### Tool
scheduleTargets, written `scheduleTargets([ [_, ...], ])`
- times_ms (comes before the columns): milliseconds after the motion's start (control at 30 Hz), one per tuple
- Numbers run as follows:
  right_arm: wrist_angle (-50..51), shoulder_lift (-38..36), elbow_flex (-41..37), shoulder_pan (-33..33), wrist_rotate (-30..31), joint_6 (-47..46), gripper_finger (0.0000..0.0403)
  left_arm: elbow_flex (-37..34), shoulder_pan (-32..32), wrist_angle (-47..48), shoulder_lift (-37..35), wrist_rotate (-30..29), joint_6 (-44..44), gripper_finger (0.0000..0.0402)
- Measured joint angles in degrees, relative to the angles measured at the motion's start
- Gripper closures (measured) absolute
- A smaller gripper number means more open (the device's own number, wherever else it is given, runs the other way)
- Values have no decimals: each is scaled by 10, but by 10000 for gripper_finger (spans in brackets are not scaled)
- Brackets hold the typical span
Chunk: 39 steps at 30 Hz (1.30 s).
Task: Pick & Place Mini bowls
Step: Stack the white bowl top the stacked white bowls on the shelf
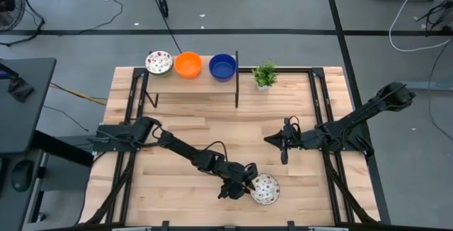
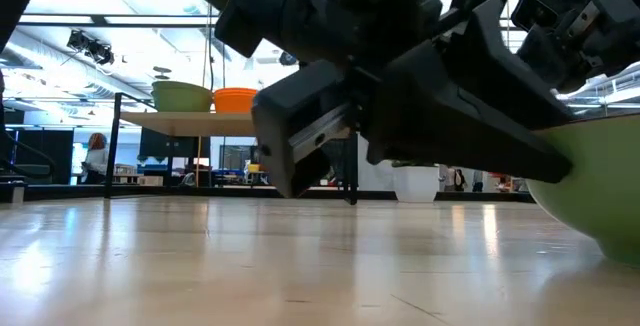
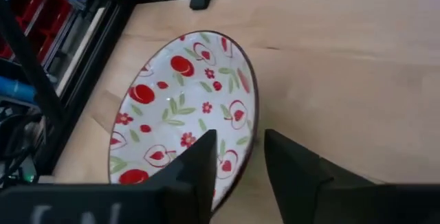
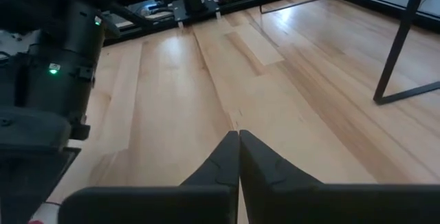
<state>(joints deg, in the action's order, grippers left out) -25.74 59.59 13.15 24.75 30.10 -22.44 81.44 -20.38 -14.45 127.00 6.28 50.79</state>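
**Left claw straddling the floral bowl's rim**

The left gripper point(image 1: 244, 186) is sitting at the near table edge with the floral mini bowl point(image 1: 265, 188) touching it at three o'clock. Its fingers point(image 3: 289, 176) are parted, one inside the rim point(image 3: 251, 114) and one outside, not yet clenched. The right gripper point(image 1: 284, 150), pinched closed and empty, is waiting farther off at twelve o'clock of the bowl. No readable writing is showing.

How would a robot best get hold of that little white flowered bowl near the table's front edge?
By its thin rim, I'd judge. The small white floral bowl is shallow and wide, so one finger inside and one outside the lip suits it. The left gripper sits open at the rim on the left arm's side, seemingly straddling it.
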Motion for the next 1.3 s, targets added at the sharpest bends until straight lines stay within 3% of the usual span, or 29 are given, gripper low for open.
scheduleTargets([
  [300,3,0,0,0,-12,4,392,0,-17,14,0,-19,-28,384],
  [400,4,0,0,0,-12,4,392,0,-28,48,-13,-55,-43,389],
  [533,9,0,0,0,-12,4,392,0,-44,141,-50,-147,-87,390],
  [667,11,0,0,0,-12,4,392,0,-54,260,-113,-221,-194,391],
  [1033,9,0,0,0,-12,5,392,0,-70,650,-321,-350,-596,391],
  [1167,9,0,0,0,-12,10,392,0,-46,755,-404,-390,-706,391],
  [1300,9,0,0,0,-11,19,392,0,14,821,-476,-431,-744,391],
])
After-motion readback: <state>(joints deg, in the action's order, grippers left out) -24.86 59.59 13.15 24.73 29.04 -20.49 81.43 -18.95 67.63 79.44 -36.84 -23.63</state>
